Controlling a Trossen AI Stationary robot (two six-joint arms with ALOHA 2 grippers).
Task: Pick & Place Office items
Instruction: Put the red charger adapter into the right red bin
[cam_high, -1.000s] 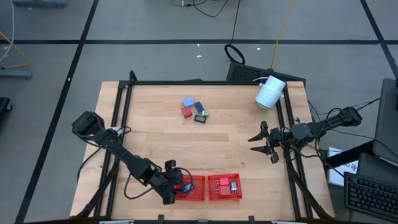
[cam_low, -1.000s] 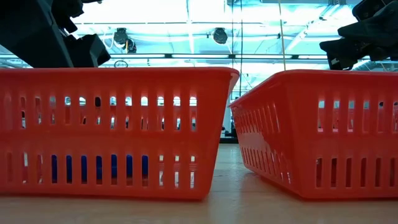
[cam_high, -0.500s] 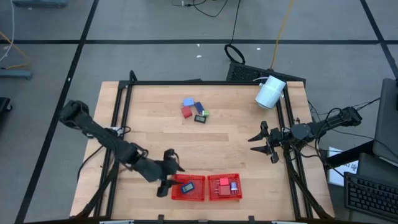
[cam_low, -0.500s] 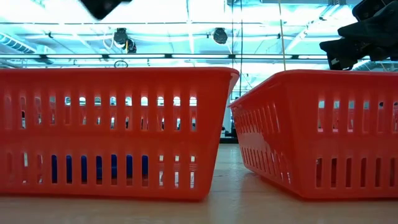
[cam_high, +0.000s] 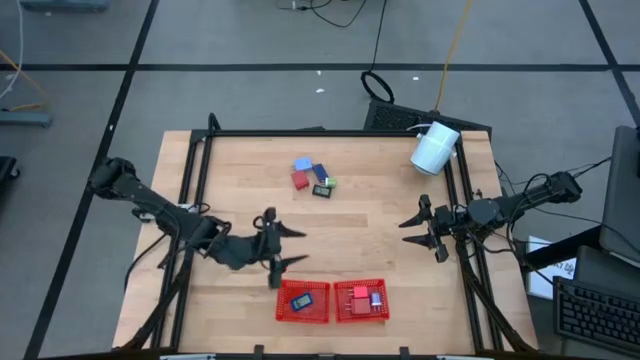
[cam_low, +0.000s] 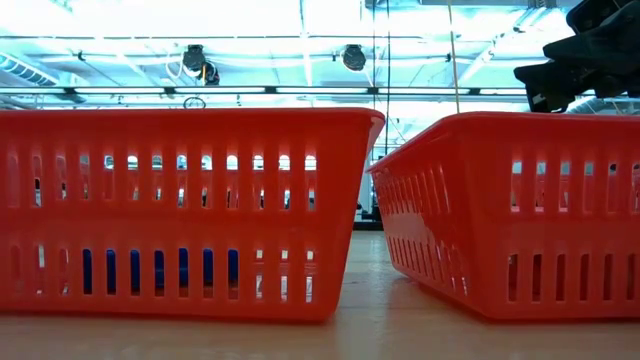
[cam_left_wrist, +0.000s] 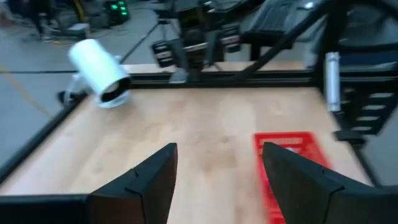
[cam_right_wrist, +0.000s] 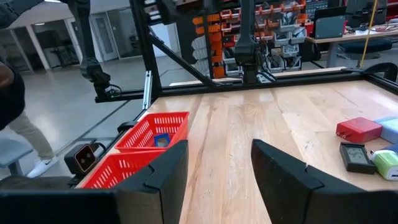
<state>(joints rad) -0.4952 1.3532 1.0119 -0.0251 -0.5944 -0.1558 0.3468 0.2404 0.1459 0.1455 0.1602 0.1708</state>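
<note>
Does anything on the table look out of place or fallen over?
Yes: the large white cylinder lies on its side at the table's far right corner, over the black frame rail. The trays stand level.

Open left hand (cam_high: 288, 246) above trays (cam_high: 352, 287)

Five small blocks (cam_high: 312, 177), light blue, dark blue, red, light green and black, cluster far; three lie in near trays (cam_high: 318, 315).
</note>
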